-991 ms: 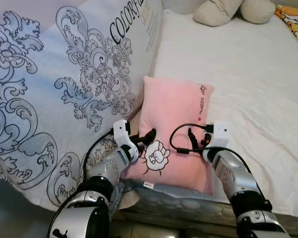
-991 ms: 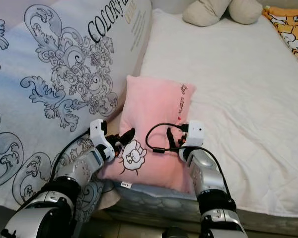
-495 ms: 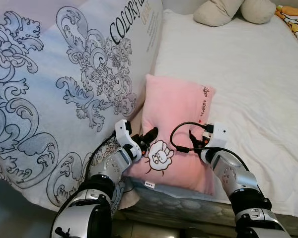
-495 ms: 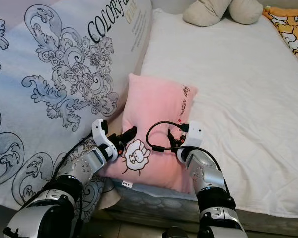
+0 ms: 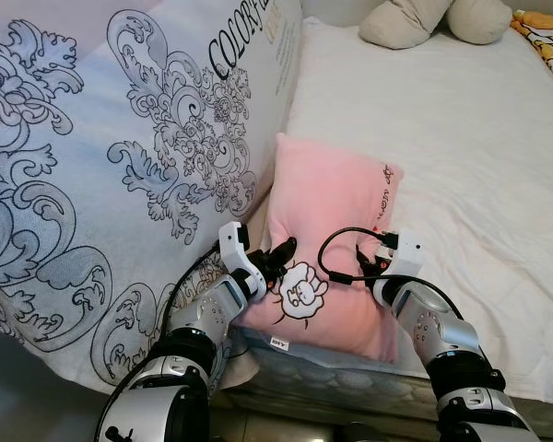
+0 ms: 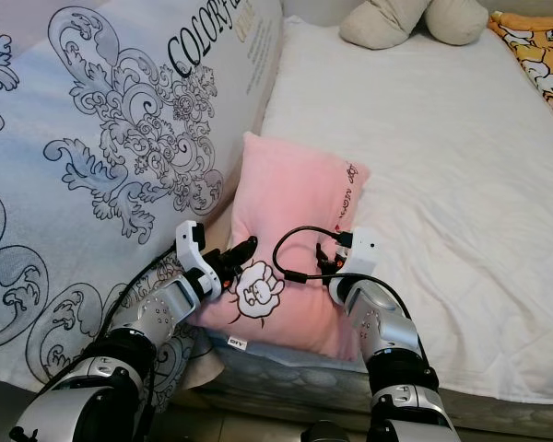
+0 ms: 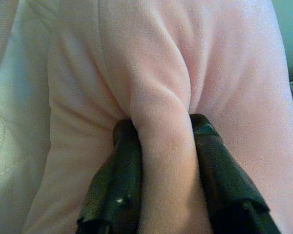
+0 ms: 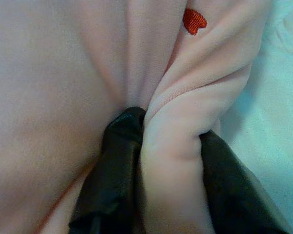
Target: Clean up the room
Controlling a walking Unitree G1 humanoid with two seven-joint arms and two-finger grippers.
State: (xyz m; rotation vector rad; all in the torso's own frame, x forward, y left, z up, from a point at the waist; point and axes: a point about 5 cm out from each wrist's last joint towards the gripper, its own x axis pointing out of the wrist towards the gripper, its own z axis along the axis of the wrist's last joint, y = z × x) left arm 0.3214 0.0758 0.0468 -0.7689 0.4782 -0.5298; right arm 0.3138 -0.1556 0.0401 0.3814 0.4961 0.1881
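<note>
The pink pillow (image 5: 336,239) lies at the mattress's (image 5: 461,138) near left edge, long axis running near to far, its far end tilted slightly right. The left gripper (image 7: 158,129) pinches a fold on its near left side; the right gripper (image 8: 168,134) pinches one on its right edge. A big patterned pillow (image 5: 120,166) crowds the left; bare mattress lies right and beyond.

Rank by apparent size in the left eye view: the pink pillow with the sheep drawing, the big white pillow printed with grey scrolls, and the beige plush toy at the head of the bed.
1. Big white scroll-printed pillow, largest, though nearest the camera.
2. Pink sheep pillow.
3. Beige plush toy, smallest, but far off and cut by the frame edge.
</note>
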